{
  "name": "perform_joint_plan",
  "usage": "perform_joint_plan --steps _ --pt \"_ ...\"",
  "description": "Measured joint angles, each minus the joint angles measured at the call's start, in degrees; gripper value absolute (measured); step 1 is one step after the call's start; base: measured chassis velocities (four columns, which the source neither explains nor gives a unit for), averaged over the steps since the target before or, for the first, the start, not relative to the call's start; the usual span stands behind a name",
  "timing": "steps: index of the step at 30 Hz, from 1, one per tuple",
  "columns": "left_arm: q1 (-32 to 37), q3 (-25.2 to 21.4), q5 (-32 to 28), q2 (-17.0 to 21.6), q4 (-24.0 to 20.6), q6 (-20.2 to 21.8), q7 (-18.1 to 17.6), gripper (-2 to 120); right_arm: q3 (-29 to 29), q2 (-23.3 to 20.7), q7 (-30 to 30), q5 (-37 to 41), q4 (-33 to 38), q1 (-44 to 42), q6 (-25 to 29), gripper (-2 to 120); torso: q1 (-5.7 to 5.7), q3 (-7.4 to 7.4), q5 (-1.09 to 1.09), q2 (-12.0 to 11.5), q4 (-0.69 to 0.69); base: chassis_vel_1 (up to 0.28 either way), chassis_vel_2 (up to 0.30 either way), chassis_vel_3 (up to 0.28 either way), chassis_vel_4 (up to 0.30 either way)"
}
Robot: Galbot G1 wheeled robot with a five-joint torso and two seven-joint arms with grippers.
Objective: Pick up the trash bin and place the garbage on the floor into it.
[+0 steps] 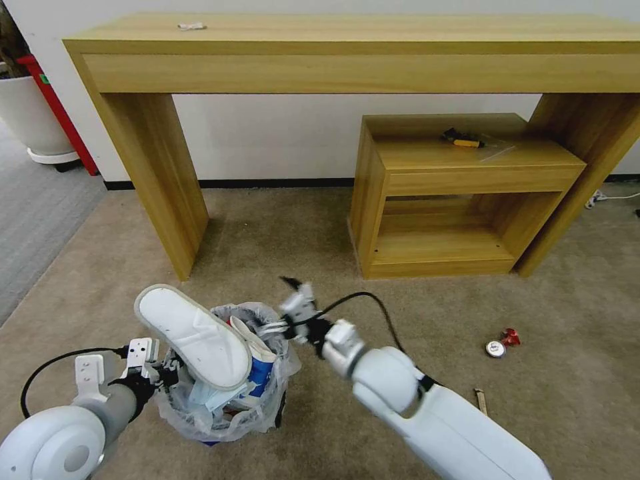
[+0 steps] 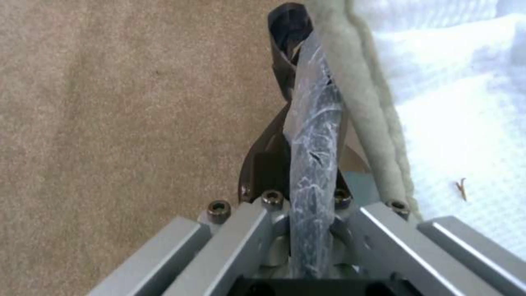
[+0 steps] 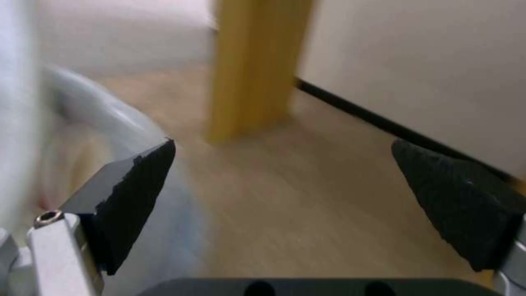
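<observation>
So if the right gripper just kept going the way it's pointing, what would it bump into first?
Probably nothing soon. The open right gripper points over bare carpet toward the table leg and wall. The leg sits slightly off-line, so it would likely meet the carpet or wall; depth is unclear.

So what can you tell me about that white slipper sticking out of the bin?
The slipper is white, soft and fabric-like, with a pale grey-beige edge. It lies tilted, sole up, across the top of the bin, toe end jutting past the rim on the robot's left. It rests on cups and other litter inside, beside the left end effector, which grips the bin's bag-covered rim.
</observation>
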Motion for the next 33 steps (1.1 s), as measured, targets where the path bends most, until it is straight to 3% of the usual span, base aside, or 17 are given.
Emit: perform_joint_plan --steps 2,4,5,7,8,11,14,21,29,33 --pt "0.0 0.1 0.7 -0.4 0.1 0.0 0.3 0 2.4 -0.6 0.0 -0.4 0.5 -2.1 0.2 100 0.0 0.0 0.0 0.0 -0.01 0.0 0.0 0.0 0.0" --pt "0.3 0.1 2.8 -1.3 0.2 0.0 1.5 0 10.4 -2.1 -0.1 -1.7 2.3 -9.5 0.9 100 0.0 -0.01 -0.01 0.0 0.0 0.0 0.0 0.0 0.0" --pt "0.3 0.1 2.8 -1.3 0.2 0.0 1.5 0 10.4 -2.1 -0.1 -1.7 2.3 -9.5 0.9 100 0.0 -0.01 -0.01 0.0 0.0 0.0 0.0 0.0 0.0" --pt "0.7 0.2 5.0 -2.0 0.2 0.0 3.1 0 16.9 -2.4 -1.3 -3.2 3.3 -16.6 2.2 100 0.0 -0.01 0.02 0.0 -0.01 0.0 0.0 0.0 0.0" --pt "0.7 0.2 5.8 -2.2 0.2 0.0 3.8 0 20.9 -2.3 -2.0 -4.1 3.7 -20.3 3.3 100 -0.01 -0.01 0.01 0.0 -0.01 0.0 0.0 0.0 0.0" --pt "0.8 0.3 6.4 -2.4 0.1 0.0 4.2 0 24.1 -1.9 -2.5 -4.9 4.0 -23.2 4.4 100 0.0 -0.01 -0.01 0.0 -0.02 0.0 0.0 0.0 0.0" --pt "1.2 0.5 9.2 -2.9 -0.2 0.0 6.1 0 34.3 0.8 -4.7 -5.5 4.7 -31.5 8.0 100 -0.01 -0.01 0.0 0.0 -0.01 0.0 0.0 0.0 0.0" --pt "1.8 0.5 9.3 -2.9 -0.7 0.0 6.4 0 39.3 2.3 -5.2 -5.7 4.1 -36.3 10.5 100 0.0 -0.01 -0.01 0.0 0.01 -0.088 -0.097 0.099 0.09" --pt "1.9 0.8 9.2 -2.9 -0.9 0.0 6.5 0 41.2 3.0 -5.1 -4.9 1.2 -37.3 12.7 100 0.0 0.0 0.01 0.0 -0.01 -0.224 -0.223 0.217 0.216" --pt "2.2 0.8 9.2 -3.2 -1.0 0.0 6.7 0 42.0 2.9 -5.4 1.4 -3.4 -38.1 12.1 100 -0.01 0.0 0.03 0.0 0.0 -0.15 -0.154 0.168 0.134"
